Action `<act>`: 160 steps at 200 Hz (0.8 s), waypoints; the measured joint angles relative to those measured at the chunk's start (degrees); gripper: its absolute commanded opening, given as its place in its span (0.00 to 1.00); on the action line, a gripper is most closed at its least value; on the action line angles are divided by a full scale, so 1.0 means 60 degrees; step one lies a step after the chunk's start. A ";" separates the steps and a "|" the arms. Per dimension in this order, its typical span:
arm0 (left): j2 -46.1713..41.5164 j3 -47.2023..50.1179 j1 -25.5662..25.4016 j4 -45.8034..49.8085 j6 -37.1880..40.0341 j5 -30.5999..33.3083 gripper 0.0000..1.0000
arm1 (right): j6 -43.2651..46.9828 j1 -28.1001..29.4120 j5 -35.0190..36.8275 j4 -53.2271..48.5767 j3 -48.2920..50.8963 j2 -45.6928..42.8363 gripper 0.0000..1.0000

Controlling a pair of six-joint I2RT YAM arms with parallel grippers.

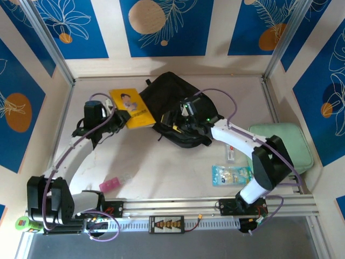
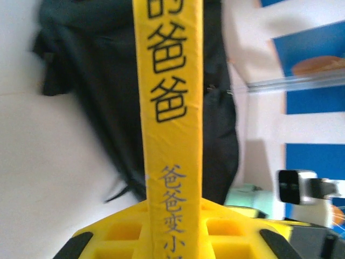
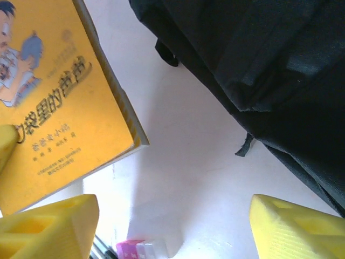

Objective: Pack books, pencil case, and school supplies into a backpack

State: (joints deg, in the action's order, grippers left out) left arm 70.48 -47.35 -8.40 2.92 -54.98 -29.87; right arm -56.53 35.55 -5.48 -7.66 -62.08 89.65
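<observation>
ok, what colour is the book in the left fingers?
Yellow book, black lettering on its spine; left wrist view shows it best.

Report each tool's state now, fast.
Left tool: closed on the yellow book.
Right tool: open, holding nothing.

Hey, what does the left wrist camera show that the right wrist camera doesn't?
Left wrist, not right wrist: the yellow book seen spine-on, clamped in the left end effector, plus a mint-green case behind. Right wrist, not left wrist: the book's cartoon cover, a pink item, and the right end effector standing open with nothing between its fingers. Both share the yellow book and the black backpack.
</observation>
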 measured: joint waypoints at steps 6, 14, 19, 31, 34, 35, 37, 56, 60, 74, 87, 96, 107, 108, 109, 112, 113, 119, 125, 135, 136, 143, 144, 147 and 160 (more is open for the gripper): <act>0.0109 -0.0015 -0.0211 -0.0368 -0.0222 0.0022 0.00 | -0.0189 -0.0076 -0.0066 0.0240 0.0211 -0.0131 0.81; 0.0266 -0.0029 -0.0459 -0.0801 -0.0492 0.0069 0.00 | -0.0433 -0.0182 -0.0175 0.0590 0.0444 -0.0259 0.83; 0.0386 -0.0029 -0.0597 -0.1075 -0.0648 0.0106 0.00 | -0.0637 -0.0251 -0.0259 0.0882 0.0601 -0.0331 0.85; 0.0692 -0.0029 -0.0878 -0.1647 -0.1093 0.0215 0.00 | -0.1158 -0.0404 -0.0459 0.1610 0.0980 -0.0481 0.88; 0.0761 -0.0029 -0.0936 -0.1778 -0.1158 0.0248 0.00 | -0.1198 -0.0433 -0.0506 0.1781 0.1071 -0.0499 0.89; 0.0805 -0.0029 -0.0962 -0.1854 -0.1217 0.0262 0.00 | -0.1239 -0.0441 -0.0517 0.1832 0.1089 -0.0506 0.89; 0.0871 -0.0029 -0.1002 -0.1960 -0.1330 0.0277 0.00 | -0.1395 -0.0466 -0.0550 0.1960 0.1155 -0.0525 0.90; 0.1417 -0.0029 -0.1333 -0.2874 -0.2055 0.0448 0.00 | -0.2233 -0.0637 -0.0758 0.3024 0.1654 -0.0546 0.90; 0.1541 -0.0029 -0.1395 -0.3093 -0.2208 0.0499 0.00 | -0.2441 -0.0659 -0.0776 0.3228 0.1752 -0.0546 0.90; 0.1902 -0.0029 -0.1617 -0.3774 -0.2743 0.0674 0.00 | -0.3085 -0.0688 -0.0809 0.3967 0.2025 -0.0535 0.90; 0.2142 -0.0029 -0.1847 -0.4295 -0.3144 0.0812 0.00 | -0.3654 -0.0627 -0.0809 0.4663 0.2175 -0.0466 0.90; 0.2248 -0.0025 -0.1989 -0.4586 -0.3384 0.0863 0.00 | -0.3967 -0.0554 -0.0805 0.5089 0.2186 -0.0357 0.90; 0.2331 0.0011 -0.2153 -0.4907 -0.3676 0.0951 0.00 | -0.4295 -0.0463 -0.0805 0.5552 0.2186 -0.0229 0.90; 0.2331 0.0015 -0.2160 -0.4929 -0.3694 0.0962 0.00 | -0.4339 -0.0452 -0.0801 0.5603 0.2186 -0.0215 0.90; 0.2339 0.0022 -0.2178 -0.4965 -0.3730 0.0976 0.00 | -0.4360 -0.0448 -0.0805 0.5628 0.2186 -0.0208 0.90; 0.2339 0.0040 -0.2215 -0.5045 -0.3803 0.0998 0.00 | -0.4441 -0.0423 -0.0801 0.5727 0.2186 -0.0178 0.90; 0.2339 0.0044 -0.2222 -0.5067 -0.3810 0.1005 0.00 | -0.4466 -0.0412 -0.0798 0.5767 0.2186 -0.0160 0.90; 0.2339 0.0087 -0.2269 -0.5209 -0.3952 0.1035 0.00 | -0.4641 -0.0372 -0.0776 0.5941 0.2182 -0.0098 0.89; 0.2339 0.0127 -0.2306 -0.5351 -0.4076 0.1060 0.00 | -0.4794 -0.0335 -0.0758 0.6116 0.2182 -0.0036 0.88; 0.2339 0.0233 -0.2350 -0.5650 -0.4280 0.1107 0.00 | -0.5071 -0.0251 -0.0692 0.6430 0.2186 0.0073 0.86; 0.2339 0.0240 -0.2353 -0.5665 -0.4291 0.1111 0.00 | -0.5085 -0.0248 -0.0685 0.6451 0.2186 0.0084 0.86; 0.2339 0.0342 -0.2368 -0.5869 -0.4444 0.1177 0.00 | -0.5249 -0.0189 -0.0627 0.6714 0.2186 0.0175 0.83; 0.2339 0.0353 -0.2368 -0.5890 -0.4459 0.1180 0.00 | -0.5264 -0.0182 -0.0627 0.6743 0.2186 0.0182 0.83; 0.2339 0.0397 -0.2371 -0.5974 -0.4532 0.1213 0.00 | -0.5333 -0.0160 -0.0601 0.6841 0.2186 0.0215 0.81; 0.2339 0.0608 -0.2386 -0.6262 -0.4779 0.1326 0.00 | -0.5606 -0.0073 -0.0492 0.7235 0.2189 0.0361 0.75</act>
State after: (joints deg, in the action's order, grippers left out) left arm 84.51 -43.70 -22.72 -34.65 -83.66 -21.91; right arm -90.17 35.11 -8.43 35.75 -48.95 91.81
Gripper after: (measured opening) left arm 0.152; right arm 0.797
